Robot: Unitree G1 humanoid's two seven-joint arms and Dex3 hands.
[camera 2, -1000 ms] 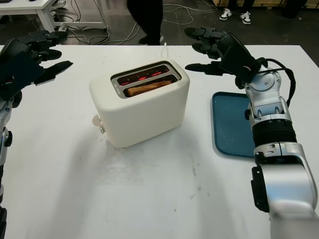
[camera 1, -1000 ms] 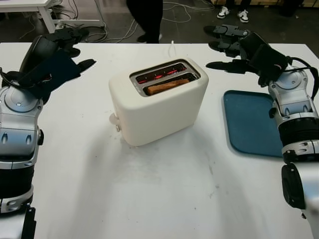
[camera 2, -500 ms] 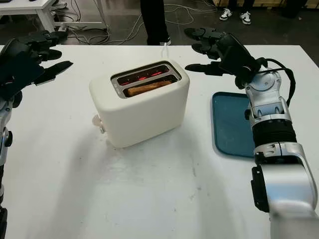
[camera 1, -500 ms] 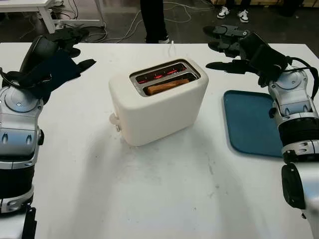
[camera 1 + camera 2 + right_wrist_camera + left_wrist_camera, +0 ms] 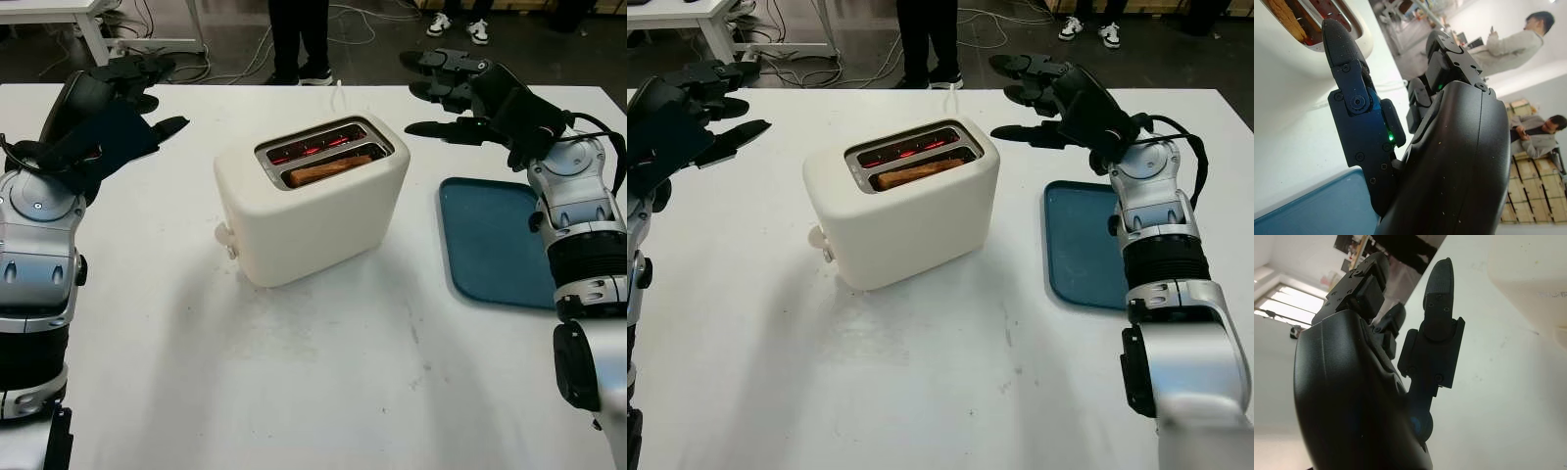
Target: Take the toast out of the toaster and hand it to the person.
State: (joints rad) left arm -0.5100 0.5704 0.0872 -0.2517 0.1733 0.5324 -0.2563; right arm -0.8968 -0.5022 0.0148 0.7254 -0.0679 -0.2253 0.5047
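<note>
A cream toaster (image 5: 309, 201) stands in the middle of the white table (image 5: 313, 372). A brown slice of toast (image 5: 329, 169) sits in its nearer slot; the farther slot glows red inside. My left hand (image 5: 132, 93) is raised at the table's far left, open, well apart from the toaster. My right hand (image 5: 453, 90) hovers open above the far right of the table, right of the toaster and behind the tray. A person's dark legs (image 5: 299, 39) stand beyond the table's far edge. In the right wrist view the toast (image 5: 1284, 18) shows past my hand's fingers (image 5: 1347, 78).
A flat blue tray (image 5: 495, 245) lies on the table to the right of the toaster, under my right forearm. A white cord (image 5: 339, 95) runs from the toaster to the far edge. Cables and another table's legs lie on the floor behind.
The person behind the table has shifted a little, now standing with both legs together. Both of my hands and the toaster have stayed where they were.
</note>
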